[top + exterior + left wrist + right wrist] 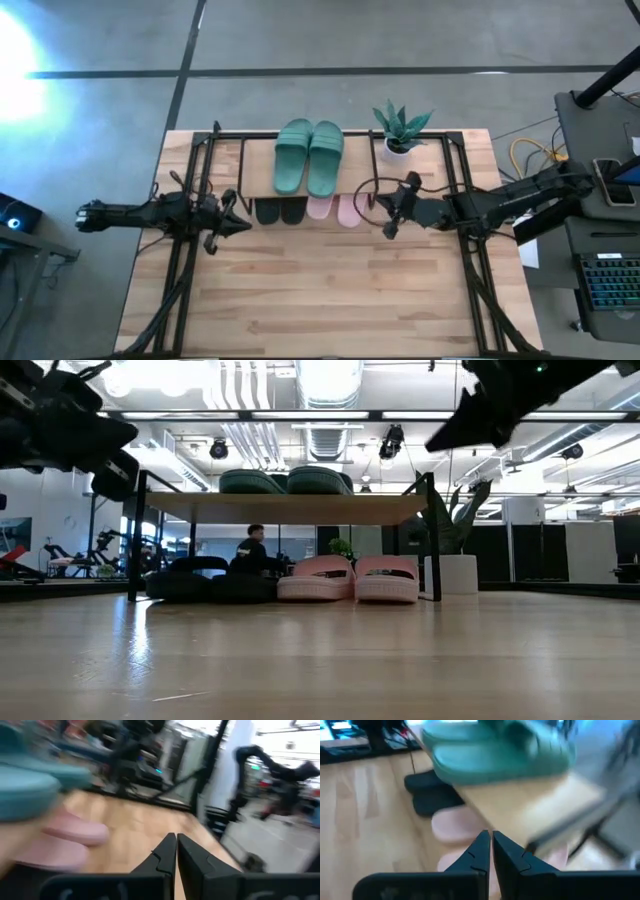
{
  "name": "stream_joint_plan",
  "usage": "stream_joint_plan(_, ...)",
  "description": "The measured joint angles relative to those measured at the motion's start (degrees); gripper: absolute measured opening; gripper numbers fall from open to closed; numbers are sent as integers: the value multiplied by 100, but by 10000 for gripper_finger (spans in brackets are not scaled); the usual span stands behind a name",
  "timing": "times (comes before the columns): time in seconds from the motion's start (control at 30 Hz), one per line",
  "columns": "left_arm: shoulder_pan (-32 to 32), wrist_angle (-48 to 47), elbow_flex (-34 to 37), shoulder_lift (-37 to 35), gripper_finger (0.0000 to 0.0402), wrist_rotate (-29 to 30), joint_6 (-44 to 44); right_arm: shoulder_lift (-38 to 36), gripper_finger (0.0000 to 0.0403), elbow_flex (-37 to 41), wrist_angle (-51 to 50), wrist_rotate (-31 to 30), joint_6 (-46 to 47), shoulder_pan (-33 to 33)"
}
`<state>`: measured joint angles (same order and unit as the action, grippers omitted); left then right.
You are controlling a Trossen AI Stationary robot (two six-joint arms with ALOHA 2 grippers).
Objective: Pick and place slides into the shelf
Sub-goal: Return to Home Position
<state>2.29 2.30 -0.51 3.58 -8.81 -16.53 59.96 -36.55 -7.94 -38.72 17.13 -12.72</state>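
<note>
**Slides [292, 155] all stowed at the shelf [290, 509]; both arms sit close to it**

The wooden table [330, 300] carries the shelf at its far edge, with a potted plant [400, 125] just beside the shelf's right end. All 6 slides are at the shelf. The green pair [325, 160] lies side by side on the top board. The black pair [210, 585] and the pink pair [350, 580] stand in a row under it, black to the left, with their ends poking out toward the arms.

The left gripper [240, 225] hovers above the table just beside the black pair, at the shelf's left end. Its wrist view shows the 2 fingers [165, 852] pressed together and holding nothing. The right gripper [385, 207] hangs near the pink pair at the shelf's right end, its fingers [480, 851] likewise together and empty.

The placing looks finished, so the remaining risk is in clearing the arms:
1. A low or sideways pull-back could catch a thin rod and jolt the rack, shaking the loose green pair off the board.
2. The right gripper could clip the protruding pink slide or brush the plant.
3. The left gripper could nudge the black pair out of line.
</note>
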Motion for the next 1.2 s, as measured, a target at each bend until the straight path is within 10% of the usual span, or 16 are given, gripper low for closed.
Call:
stream_joint_plan(0.17, -8, -126, 0, 17, 1, 1041, 381, 54, 13, 465, 1752, 13, -2231, 21)
stream_joint_plan(0.43, -7, -89, 4, 34, 1, 1232, 347, -654, 13, 2402, 4638, 830, -1091, 58)
stream_joint_plan(0.57, -7, -62, 7, 38, 1, 1258, 346, -1373, 13, 2389, 3789, 1346, -1096, 65)
stream_joint_plan(0.8, -7, 16, -11, 56, 1, 1842, 142, -2967, 13, 1048, -1015, 1317, -597, 113)
stream_joint_plan(1.0, -7, 27, -2, 52, 1, 1886, 225, -3991, 13, 1504, -881, 918, -650, 115)
stream_joint_plan(1.2, -7, 31, 0, 54, 1, 1950, 222, -4699, 13, 2839, 1340, 1016, -780, 104)
